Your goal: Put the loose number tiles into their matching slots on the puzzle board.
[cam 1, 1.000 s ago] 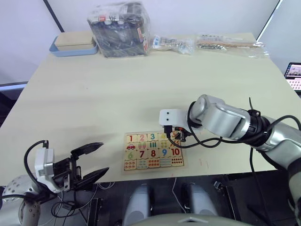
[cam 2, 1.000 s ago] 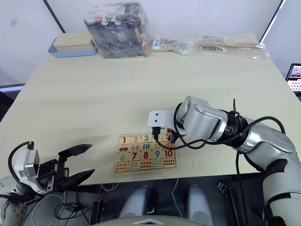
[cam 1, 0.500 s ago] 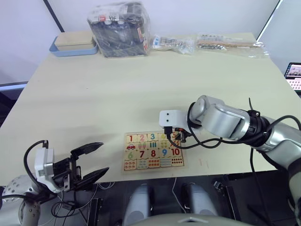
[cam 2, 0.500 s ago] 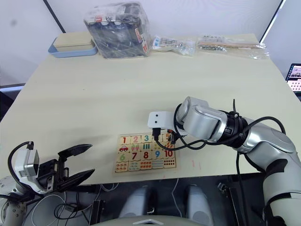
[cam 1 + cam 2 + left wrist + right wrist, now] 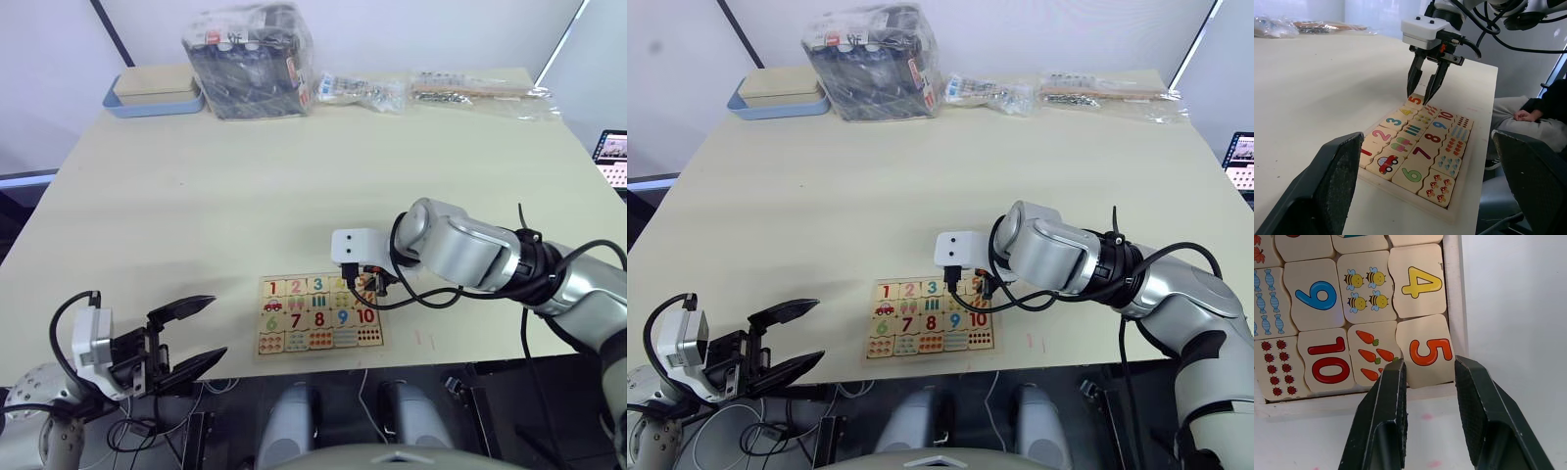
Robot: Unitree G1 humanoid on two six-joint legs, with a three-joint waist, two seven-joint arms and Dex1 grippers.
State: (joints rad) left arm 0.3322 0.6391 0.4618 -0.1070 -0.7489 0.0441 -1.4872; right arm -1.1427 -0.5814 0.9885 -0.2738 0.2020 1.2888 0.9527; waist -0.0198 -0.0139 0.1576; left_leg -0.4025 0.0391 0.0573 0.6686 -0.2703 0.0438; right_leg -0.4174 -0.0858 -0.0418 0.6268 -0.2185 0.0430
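At table's near edge: board (image 5: 319,314), tiles 1–4 seated in top row | R gripper (image 5: 1429,372) over board's corner, fingers parted astride tile 5 (image 5: 1426,355), which sits slightly askew in its slot, grasped | L gripper (image 5: 188,338) off table's edge, jaws wide, empty.

Bare pale table (image 5: 225,206) all round flat wooden puzzle board (image 5: 318,338); right gripper (image 5: 1426,93) blocks its 5-tile corner.
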